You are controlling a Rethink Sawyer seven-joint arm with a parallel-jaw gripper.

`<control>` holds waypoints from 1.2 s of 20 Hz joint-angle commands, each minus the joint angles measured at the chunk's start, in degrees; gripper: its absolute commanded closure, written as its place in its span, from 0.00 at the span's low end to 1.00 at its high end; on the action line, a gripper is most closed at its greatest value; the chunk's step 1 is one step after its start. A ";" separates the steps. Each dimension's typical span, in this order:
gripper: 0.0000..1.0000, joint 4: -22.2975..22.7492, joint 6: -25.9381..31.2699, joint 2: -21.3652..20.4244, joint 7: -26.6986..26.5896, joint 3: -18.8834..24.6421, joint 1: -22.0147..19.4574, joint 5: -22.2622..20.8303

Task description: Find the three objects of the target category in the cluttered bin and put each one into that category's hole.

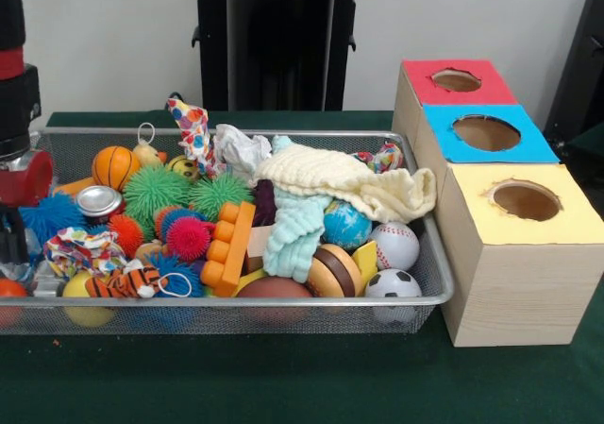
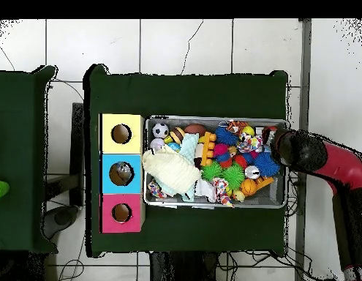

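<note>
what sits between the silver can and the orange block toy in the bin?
Front view: green spiky ball and pink spiky ball lie between silver can and orange block toy.

Silver can (image 1: 99,200) upright in mesh bin (image 1: 283,316)

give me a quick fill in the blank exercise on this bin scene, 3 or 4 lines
1. The wooden box beside the wire mesh bin has three holes: red, blue and ____.
2. The shiny silver can lies just below the small orange ____.
3. In the bin's front corner nearest the box sits a black and white ____ ball.
4. A cream knitted ____ is draped over the toys at the bin's box end.

Missing words: yellow; basketball; soccer; cloth
</note>
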 commanded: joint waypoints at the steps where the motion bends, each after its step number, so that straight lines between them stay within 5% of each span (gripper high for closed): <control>1: 1.00 -0.38 11.26 2.62 -9.18 1.75 1.99 0.66; 5: 1.00 1.42 12.48 0.47 -8.50 1.53 1.79 0.68; 6: 0.00 1.98 13.21 -0.03 -8.57 1.20 1.71 0.34; 17: 0.00 2.20 10.73 -2.58 -10.19 0.04 0.81 -2.50; 24: 0.00 3.06 14.91 -6.82 -9.96 0.33 2.13 -0.80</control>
